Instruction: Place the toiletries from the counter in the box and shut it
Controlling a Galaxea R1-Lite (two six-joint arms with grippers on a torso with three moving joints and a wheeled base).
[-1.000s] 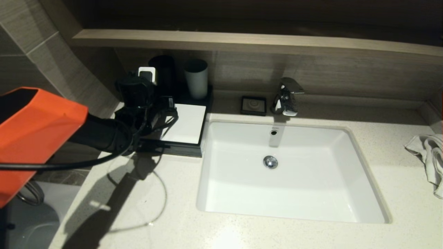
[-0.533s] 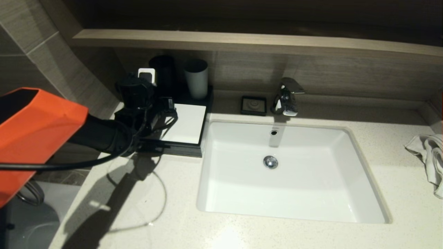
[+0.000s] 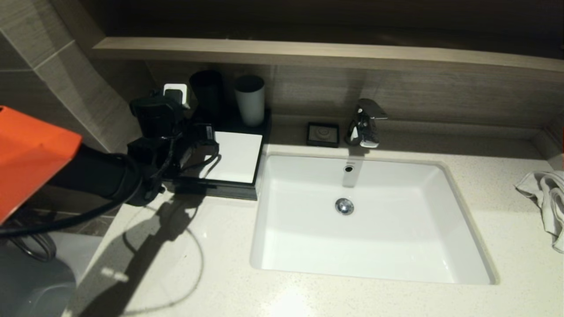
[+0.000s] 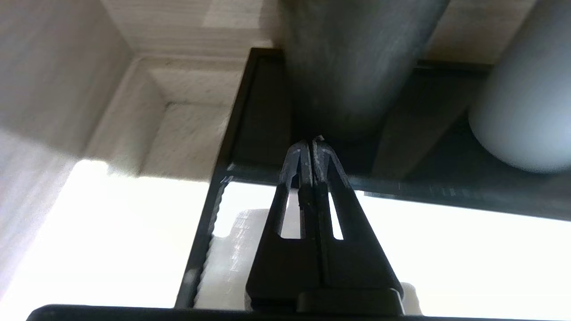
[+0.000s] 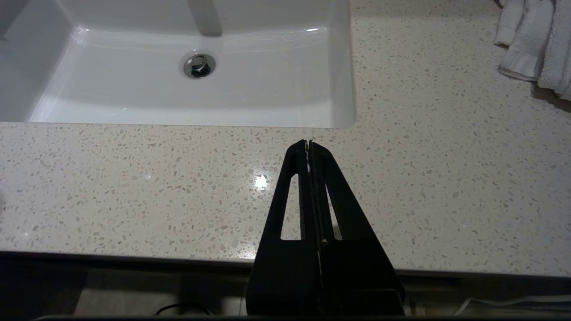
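counter (image 3: 308, 295), left gripper (image 4: 311, 145) over box (image 3: 229, 187)

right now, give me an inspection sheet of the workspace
surface: speckled counter around a white sink, nothing loose seen on it near the box
job's things: black tray with the white-lidded box, lid down; no toiletries seen outside it
clutter: dark cup and grey cup at the tray's back, soap dish, white towel at the far right
grippers: left hand shut, empty, over the tray's left side before the dark cup; right hand shut, empty, parked over the counter's front edge
cables: black cable along the left arm
surroundings: faucet, wooden shelf
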